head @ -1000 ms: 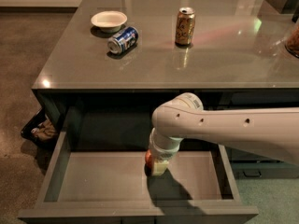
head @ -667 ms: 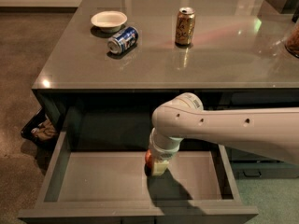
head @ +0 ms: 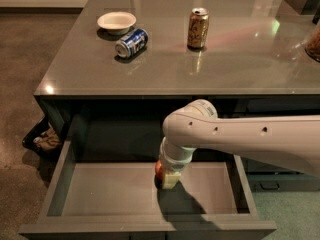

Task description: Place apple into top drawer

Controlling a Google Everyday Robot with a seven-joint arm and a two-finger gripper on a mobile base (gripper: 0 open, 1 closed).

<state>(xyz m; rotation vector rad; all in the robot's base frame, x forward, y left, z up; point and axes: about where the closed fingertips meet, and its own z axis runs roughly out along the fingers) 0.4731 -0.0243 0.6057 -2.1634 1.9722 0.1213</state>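
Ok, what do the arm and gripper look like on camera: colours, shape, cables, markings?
The arm is a thick, smooth off-white tube with a rounded joint, a few small dark dots along its side and a ringed wrist section. No loose cables show. The gripper, a pale cream block, sits low inside the open grey-green top drawer, beside the small red-orange apple.
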